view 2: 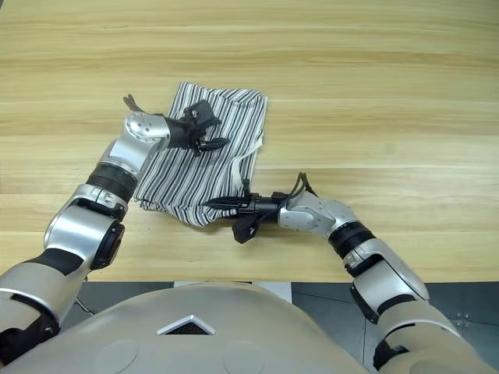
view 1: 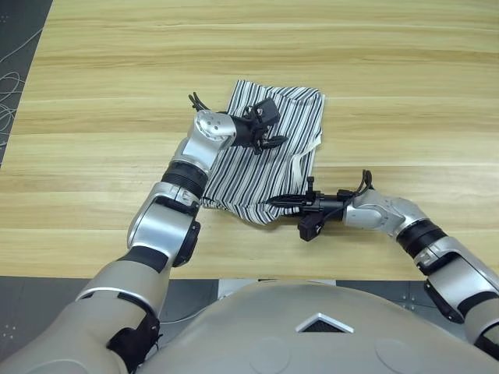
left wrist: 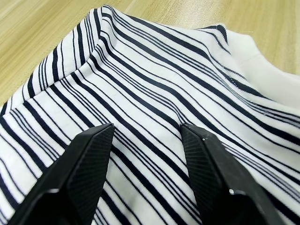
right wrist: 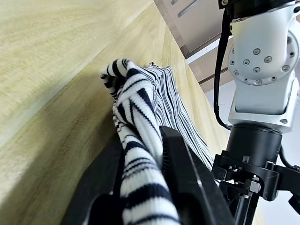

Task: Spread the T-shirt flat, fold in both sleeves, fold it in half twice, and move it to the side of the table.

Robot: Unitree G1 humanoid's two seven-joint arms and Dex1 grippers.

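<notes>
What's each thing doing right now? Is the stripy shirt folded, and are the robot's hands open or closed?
T-shirt: folded up, lying on the table, with its near edge bunched.
Left gripper: open, fingers apart just above the shirt's striped top.
Right gripper: shut, pinching the T-shirt's near edge.
</notes>
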